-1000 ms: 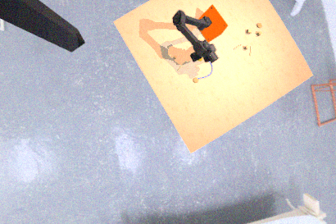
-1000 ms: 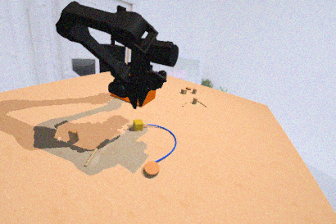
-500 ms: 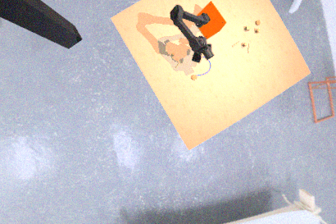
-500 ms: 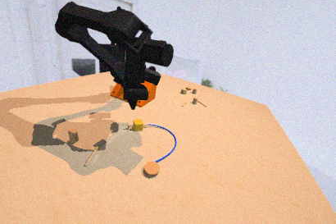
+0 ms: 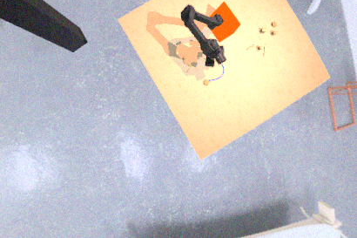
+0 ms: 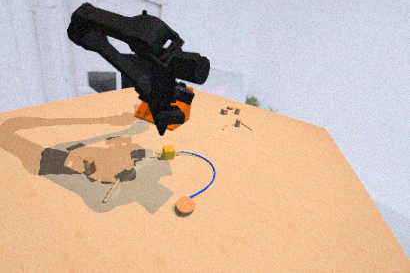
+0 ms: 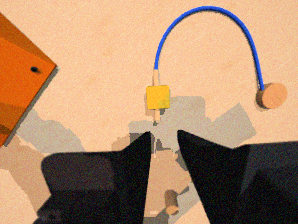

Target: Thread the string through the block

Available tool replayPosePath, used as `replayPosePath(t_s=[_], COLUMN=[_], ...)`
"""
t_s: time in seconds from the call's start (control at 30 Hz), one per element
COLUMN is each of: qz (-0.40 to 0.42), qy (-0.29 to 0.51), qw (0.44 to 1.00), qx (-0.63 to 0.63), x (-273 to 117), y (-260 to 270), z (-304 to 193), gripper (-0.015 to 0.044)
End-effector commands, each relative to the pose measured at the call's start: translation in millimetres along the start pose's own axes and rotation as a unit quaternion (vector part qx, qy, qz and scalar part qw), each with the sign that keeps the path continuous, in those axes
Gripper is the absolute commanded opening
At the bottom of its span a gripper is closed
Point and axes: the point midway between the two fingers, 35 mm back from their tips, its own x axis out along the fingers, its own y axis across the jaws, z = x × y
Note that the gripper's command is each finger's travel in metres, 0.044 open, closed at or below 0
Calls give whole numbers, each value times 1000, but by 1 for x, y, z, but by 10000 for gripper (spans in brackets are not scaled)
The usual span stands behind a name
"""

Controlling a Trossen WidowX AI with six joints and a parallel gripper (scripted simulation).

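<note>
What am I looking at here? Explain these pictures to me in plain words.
The machine is a black robot arm with one gripper, a two-fingered hand. One picture looks down from above, one looks across the table from outside, and one looks past the fingers from the wrist.

On the table sits a small yellow block. A thin stick shows on both sides of it. From the stick, a blue string curves to a round wooden button. Other small pieces lie about.

The gripper is partly open and holds nothing.
</note>
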Motion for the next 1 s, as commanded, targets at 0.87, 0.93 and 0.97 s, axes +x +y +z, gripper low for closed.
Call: replayPosePath(t_s=[0.87, 0.93, 0.97], qz=[3, 3, 2], qy=[-1, -1, -1], qw=[1000, 1000, 1000], qx=[-1, -1, -2], x=[49, 52, 53], y=[0, 0, 0], z=[2, 2, 1], gripper=[124, 124, 124])
